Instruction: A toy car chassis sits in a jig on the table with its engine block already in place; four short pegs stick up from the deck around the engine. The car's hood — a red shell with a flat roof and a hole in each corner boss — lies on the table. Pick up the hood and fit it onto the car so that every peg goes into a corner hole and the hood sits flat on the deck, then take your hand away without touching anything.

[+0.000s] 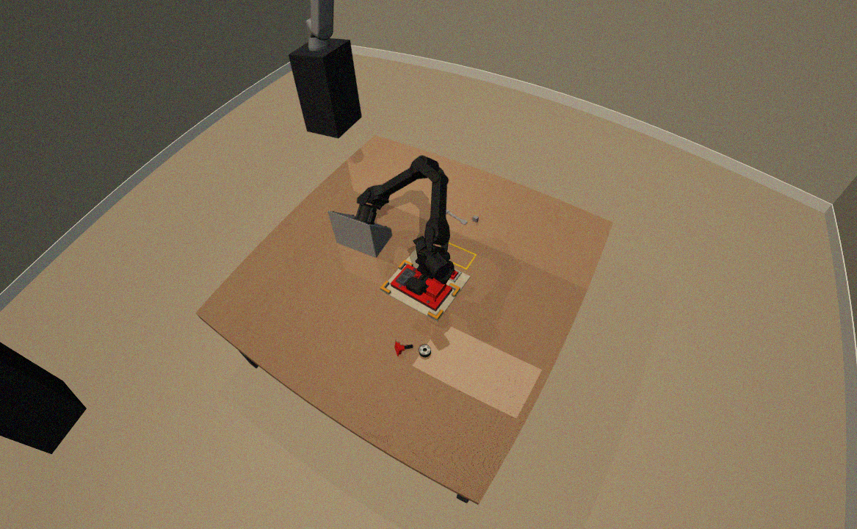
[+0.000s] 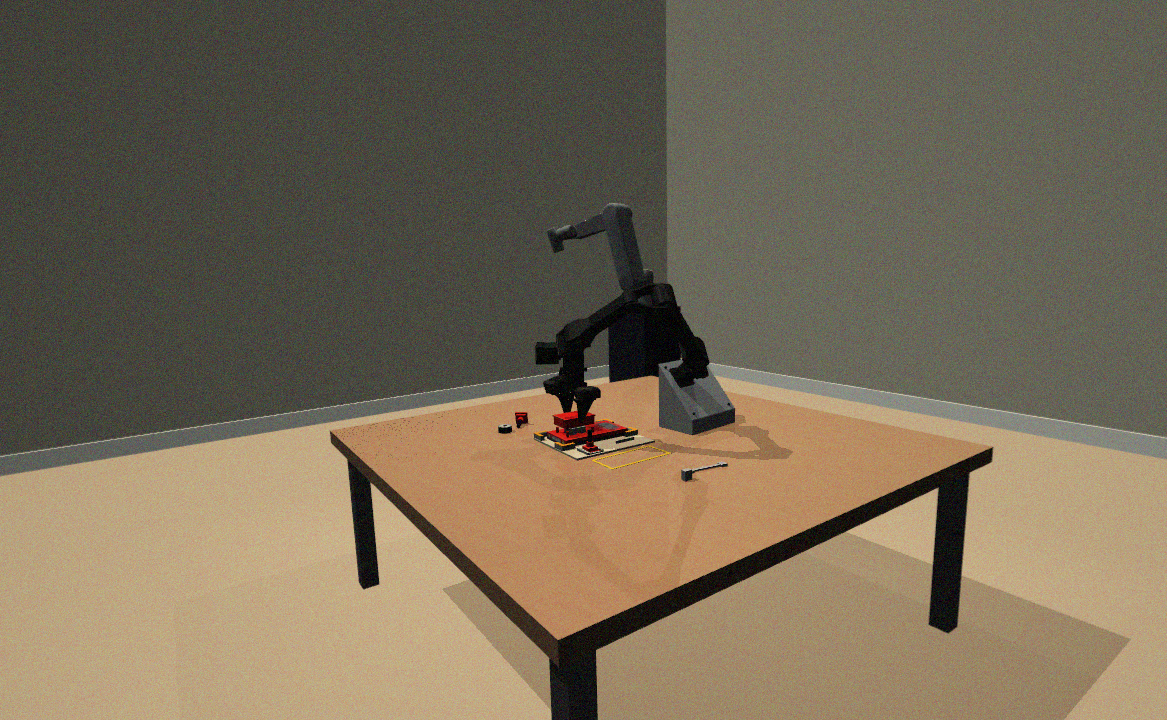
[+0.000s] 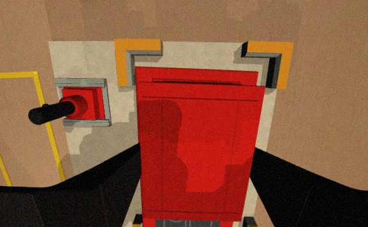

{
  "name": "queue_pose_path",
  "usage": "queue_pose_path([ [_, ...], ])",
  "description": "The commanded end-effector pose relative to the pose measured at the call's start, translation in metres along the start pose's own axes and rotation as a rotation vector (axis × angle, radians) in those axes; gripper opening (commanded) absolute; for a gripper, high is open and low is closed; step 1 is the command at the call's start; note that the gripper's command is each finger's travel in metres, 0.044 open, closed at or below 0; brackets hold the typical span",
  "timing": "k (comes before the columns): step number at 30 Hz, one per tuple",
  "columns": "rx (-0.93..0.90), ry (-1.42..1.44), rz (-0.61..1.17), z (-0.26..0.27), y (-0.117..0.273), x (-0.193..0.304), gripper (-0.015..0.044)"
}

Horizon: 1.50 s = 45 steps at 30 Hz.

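Observation:
The red hood (image 1: 435, 287) (image 2: 574, 419) (image 3: 200, 135) is level, roof up, over the front part of the red chassis (image 2: 612, 429) (image 3: 196, 74). My gripper (image 2: 575, 415) (image 3: 195, 149) is shut on the hood, one finger on each long side. In the exterior view a small dark gap shows between the hood and the deck, so it appears to hang just above. The chassis sits in the pale jig plate (image 2: 576, 454) (image 3: 200, 53) between orange corner brackets. In the wrist view the hood hides the engine block and pegs, so peg-to-hole alignment cannot be seen.
A black stick on a red base (image 2: 590, 445) (image 3: 83, 104) stands in a grey socket beside the chassis. A yellow outline (image 2: 639, 461) (image 3: 49, 126) and a grey tool (image 2: 703, 470) lie on that side. A red part (image 1: 399, 347) and a wheel (image 1: 424, 350) lie on the opposite side.

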<state>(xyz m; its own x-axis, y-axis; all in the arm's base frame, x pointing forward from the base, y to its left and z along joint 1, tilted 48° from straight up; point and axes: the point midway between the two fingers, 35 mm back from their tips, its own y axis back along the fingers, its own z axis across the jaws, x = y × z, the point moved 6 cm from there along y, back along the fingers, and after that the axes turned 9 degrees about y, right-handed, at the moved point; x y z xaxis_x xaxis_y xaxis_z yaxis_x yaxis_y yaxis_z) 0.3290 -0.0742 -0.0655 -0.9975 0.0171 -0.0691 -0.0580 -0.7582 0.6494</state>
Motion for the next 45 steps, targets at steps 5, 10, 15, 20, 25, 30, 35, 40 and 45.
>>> queue_pose_path([
  [5, -0.004, -0.006, 0.0, -0.0003, -0.0024, 0.0013, 0.0],
  [10, -0.004, -0.006, 0.0, -0.0003, -0.0024, 0.0013, 0.0],
  [15, -0.004, -0.006, 0.0, -0.0003, -0.0024, 0.0013, 0.0],
  [20, -0.004, -0.006, 0.0, -0.0003, -0.0024, 0.0013, 0.0],
  [25, -0.004, -0.006, 0.0, -0.0003, -0.0025, 0.0013, 0.0],
  [30, -0.004, -0.006, 0.0, -0.0003, -0.0039, 0.0013, 0.0],
  [35, -0.004, -0.006, 0.0, -0.0004, -0.006, 0.0014, 0.0],
  [40, -0.004, -0.006, 0.0, -0.0004, -0.0081, 0.0016, 0.0],
  [45, -0.004, -0.006, 0.0, -0.0005, -0.0102, 0.0017, 0.0],
])
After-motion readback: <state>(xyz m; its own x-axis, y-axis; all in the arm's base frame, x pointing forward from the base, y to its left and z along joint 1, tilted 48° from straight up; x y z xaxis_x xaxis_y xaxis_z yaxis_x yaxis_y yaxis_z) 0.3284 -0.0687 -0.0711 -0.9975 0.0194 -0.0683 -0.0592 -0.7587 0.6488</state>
